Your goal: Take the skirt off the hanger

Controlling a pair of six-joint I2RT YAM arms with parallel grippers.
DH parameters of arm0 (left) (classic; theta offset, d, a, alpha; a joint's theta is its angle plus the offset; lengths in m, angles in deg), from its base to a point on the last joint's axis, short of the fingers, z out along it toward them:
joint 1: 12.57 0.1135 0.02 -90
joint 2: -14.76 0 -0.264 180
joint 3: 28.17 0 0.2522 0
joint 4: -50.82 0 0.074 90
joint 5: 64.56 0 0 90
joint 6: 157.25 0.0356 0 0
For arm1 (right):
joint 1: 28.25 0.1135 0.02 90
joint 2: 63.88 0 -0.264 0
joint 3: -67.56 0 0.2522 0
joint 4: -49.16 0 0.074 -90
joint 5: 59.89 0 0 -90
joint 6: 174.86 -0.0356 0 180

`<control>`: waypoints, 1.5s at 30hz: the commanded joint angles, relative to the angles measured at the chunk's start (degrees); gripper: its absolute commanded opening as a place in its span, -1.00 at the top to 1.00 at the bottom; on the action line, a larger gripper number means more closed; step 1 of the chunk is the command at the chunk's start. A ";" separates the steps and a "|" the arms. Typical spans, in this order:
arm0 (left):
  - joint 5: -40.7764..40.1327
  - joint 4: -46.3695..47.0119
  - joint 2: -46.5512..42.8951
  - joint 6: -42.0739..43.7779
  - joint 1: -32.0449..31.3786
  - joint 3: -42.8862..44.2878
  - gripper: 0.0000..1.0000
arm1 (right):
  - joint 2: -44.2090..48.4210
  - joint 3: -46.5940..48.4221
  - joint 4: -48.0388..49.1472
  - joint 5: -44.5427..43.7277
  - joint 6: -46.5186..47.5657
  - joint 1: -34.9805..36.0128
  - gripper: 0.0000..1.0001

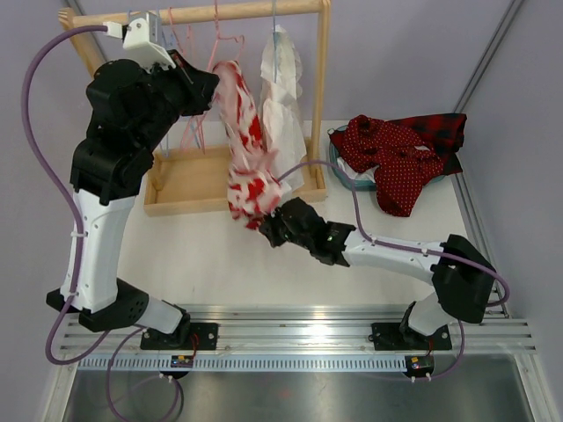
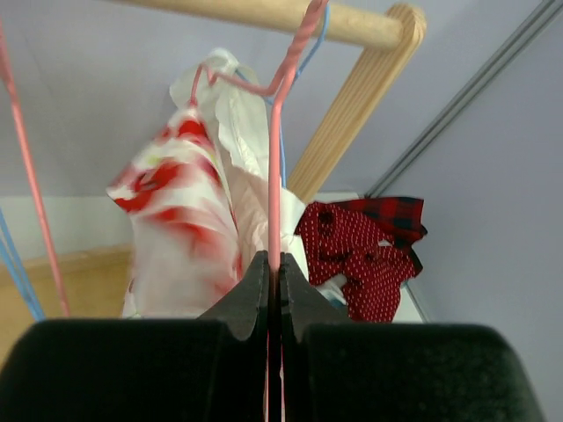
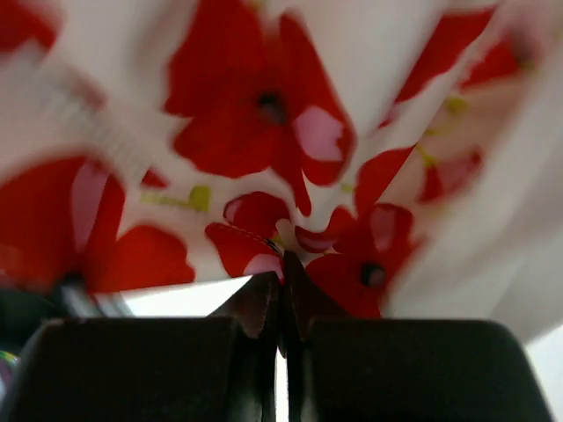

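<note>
Pinching the skirt [image 1: 246, 167] is right tool [image 1: 266, 227]; left tool [image 2: 274, 260] clamps hanger [image 2: 275, 176].

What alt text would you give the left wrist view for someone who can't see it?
The left gripper is shut on the wire of a pink hanger hooked over a wooden rail. A red-and-white flowered skirt hangs left of the wire, with a heap of red dotted clothes further back on the right.

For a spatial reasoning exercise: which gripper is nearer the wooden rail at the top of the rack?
Left. The left gripper is shut on the pink hanger, close below the wooden rail; the right gripper is far lower, shut on the skirt near its hem.
</note>
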 commanded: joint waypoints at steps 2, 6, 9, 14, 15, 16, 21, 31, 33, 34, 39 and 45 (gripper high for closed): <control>-3.46 6.58 -3.01 3.77 -0.28 3.31 1.00 | 4.08 -11.17 -0.24 -4.77 -4.37 0.52 1.00; -4.16 7.28 -5.56 4.30 -0.28 -2.74 1.00 | 17.13 -14.00 -4.72 -9.59 -1.23 0.61 1.00; -4.43 7.37 -7.23 4.82 -0.28 -5.48 1.00 | 29.34 -11.55 -11.48 -18.37 5.69 0.61 1.00; -4.43 8.07 -9.08 4.57 -0.28 -11.54 1.00 | 35.75 0.20 -14.04 -27.71 21.18 -1.48 1.00; -4.25 8.59 -9.52 4.04 -0.28 -13.03 1.00 | 34.17 2.42 -15.18 -27.89 24.33 -3.41 1.00; -4.08 9.64 -10.04 3.77 -0.28 -15.65 1.00 | 32.32 4.44 -17.19 -26.32 25.41 -5.78 1.00; -3.29 12.11 -13.38 2.11 -0.28 -22.44 1.00 | 23.17 16.13 -19.15 -16.11 19.98 -26.62 1.00; -2.50 12.64 -15.50 0.78 -0.28 -28.25 1.00 | -3.26 60.41 -23.88 -13.56 10.22 -47.36 1.00; -2.41 12.64 -15.59 0.78 -0.28 -28.34 1.00 | -9.16 68.60 -25.20 -15.05 8.47 -49.13 1.00; -2.49 12.73 -15.59 1.04 -0.28 -28.08 1.00 | -10.40 69.23 -23.73 -19.23 8.02 -50.36 1.00; -2.67 12.03 -13.57 2.19 -0.28 -25.62 1.00 | -9.71 53.97 -15.02 -24.36 4.60 -52.39 1.00; -5.22 13.52 -8.39 2.45 -0.28 -20.26 1.00 | -2.24 26.37 -13.51 -20.78 -7.16 -52.48 -0.98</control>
